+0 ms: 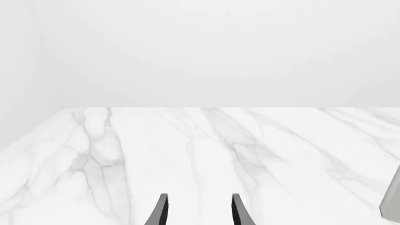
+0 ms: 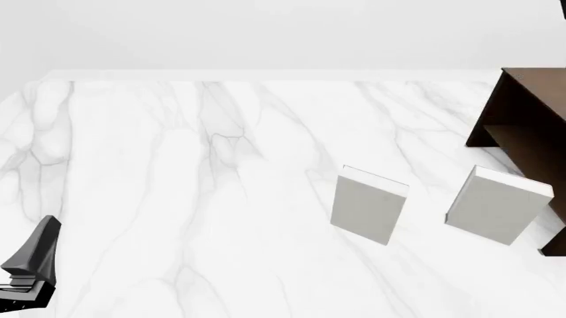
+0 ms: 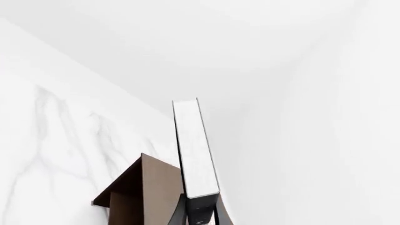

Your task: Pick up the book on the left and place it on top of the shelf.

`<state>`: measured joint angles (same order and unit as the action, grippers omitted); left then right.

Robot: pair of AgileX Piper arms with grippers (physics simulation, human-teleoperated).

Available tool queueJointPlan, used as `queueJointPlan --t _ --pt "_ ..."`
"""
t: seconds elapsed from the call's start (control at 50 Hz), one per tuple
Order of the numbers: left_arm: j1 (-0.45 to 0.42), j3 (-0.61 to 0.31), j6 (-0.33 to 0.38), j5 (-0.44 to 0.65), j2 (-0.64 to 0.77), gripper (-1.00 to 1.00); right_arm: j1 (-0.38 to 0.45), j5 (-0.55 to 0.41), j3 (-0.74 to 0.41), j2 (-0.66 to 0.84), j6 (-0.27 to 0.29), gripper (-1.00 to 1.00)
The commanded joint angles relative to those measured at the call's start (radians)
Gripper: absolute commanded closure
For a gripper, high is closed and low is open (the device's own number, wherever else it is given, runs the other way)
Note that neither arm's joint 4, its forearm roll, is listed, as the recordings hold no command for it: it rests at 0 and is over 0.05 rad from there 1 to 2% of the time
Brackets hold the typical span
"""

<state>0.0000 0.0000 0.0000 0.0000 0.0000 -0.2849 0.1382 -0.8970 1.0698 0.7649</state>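
Book (image 3: 195,150) with a dark cover and white page edges shows only in the right wrist view, standing up from the right claw (image 3: 198,213), whose two dark fingers are clamped on its lower end; the white edge runs up through the middle of that frame. Behind and below it, at lower centre, sits the dark brown shelf (image 3: 150,187), its flat top showing beside the book; whether the two touch cannot be told. In the front view the shelf (image 2: 531,112) is at the right edge, and two light grey books stand upright on the marble surface (image 2: 177,199): one (image 2: 367,207) right of centre, the other (image 2: 495,205) just before the shelf. The left claw (image 2: 31,265) rests at the lower left corner of that frame; in its own view the left claw (image 1: 198,211) has its dark fingertips (image 1: 161,211) apart, with nothing between them.
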Motion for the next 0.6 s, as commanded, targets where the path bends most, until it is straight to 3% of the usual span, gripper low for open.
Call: queueJointPlan --t 0.02,0.6 --pt "0.000 0.000 0.000 0.000 0.000 -1.00 -0.035 0.022 -0.003 0.002 0.013 1.00" --pt "0.000 0.000 0.000 0.000 0.000 -1.00 -0.132 0.069 -0.004 0.053 0.078 1.00"
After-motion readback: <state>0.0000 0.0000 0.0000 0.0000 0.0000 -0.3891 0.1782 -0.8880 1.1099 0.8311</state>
